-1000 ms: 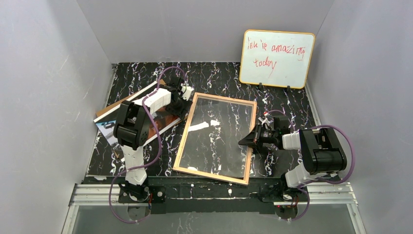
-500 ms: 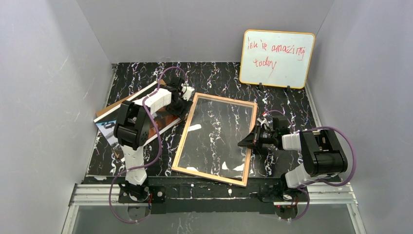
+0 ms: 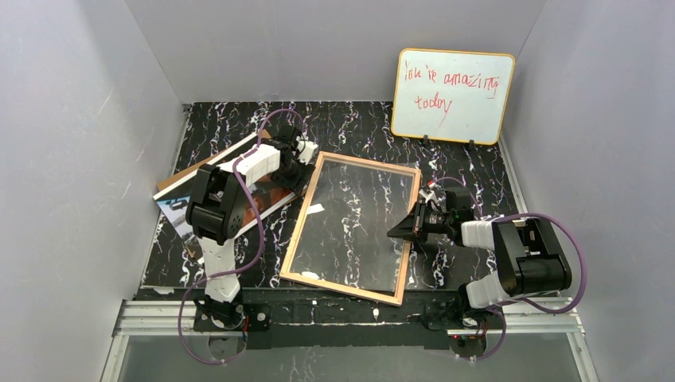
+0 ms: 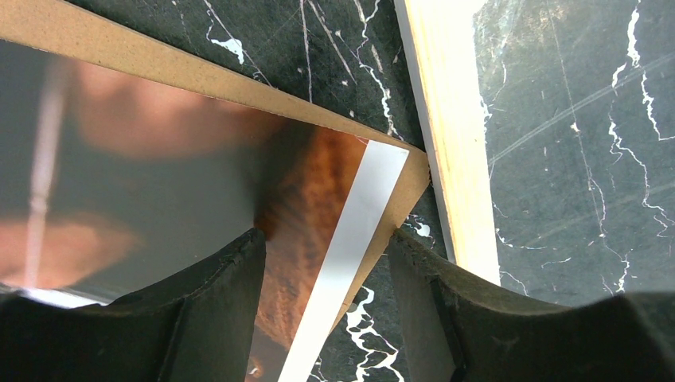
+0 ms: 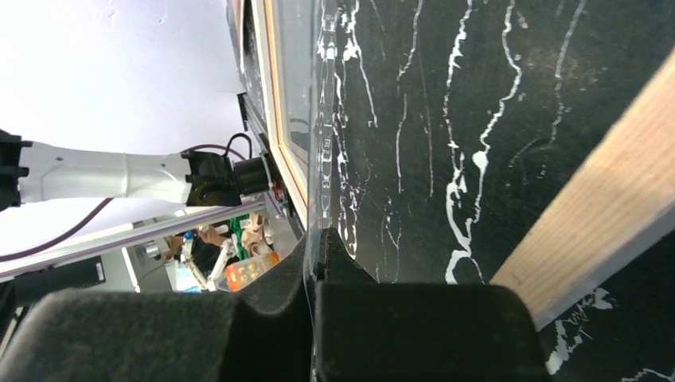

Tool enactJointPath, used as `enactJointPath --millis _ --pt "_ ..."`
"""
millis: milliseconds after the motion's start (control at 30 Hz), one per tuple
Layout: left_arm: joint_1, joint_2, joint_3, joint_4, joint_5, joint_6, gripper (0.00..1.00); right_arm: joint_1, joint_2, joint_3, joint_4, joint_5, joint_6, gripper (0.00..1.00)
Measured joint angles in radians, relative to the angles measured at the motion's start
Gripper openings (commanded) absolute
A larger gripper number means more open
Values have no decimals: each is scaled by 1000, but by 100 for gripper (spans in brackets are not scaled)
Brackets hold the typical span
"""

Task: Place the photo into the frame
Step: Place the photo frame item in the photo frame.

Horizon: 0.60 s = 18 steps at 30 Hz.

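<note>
Glossy, thin paper: the photo lies on a brown board beside the frame. We would pinch its corner, which sits between the parted fingers of the left gripper. The right gripper clamps the fragile pane.

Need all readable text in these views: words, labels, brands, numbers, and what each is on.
"You're amazing today": red handwriting across two lines on the whiteboard; the first letter is sloppy.
The photo: no text visible.
The frame: no text visible.
Background clutter in the right wrist view: too small and blurred to read.
</note>
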Motion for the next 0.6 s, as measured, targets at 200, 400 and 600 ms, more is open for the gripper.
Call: enactJointPath --millis 200,400,600 --pt "0 0 -3 3 0 2 55 0 -1 -59 184 -62 149 1" --pt "0 -5 -10 11 1 6 53 0 -32 -108 401 -122 343 1" --pt "-4 -7 -13 14 1 11 52 7 -84 -113 581 -155 491 1"
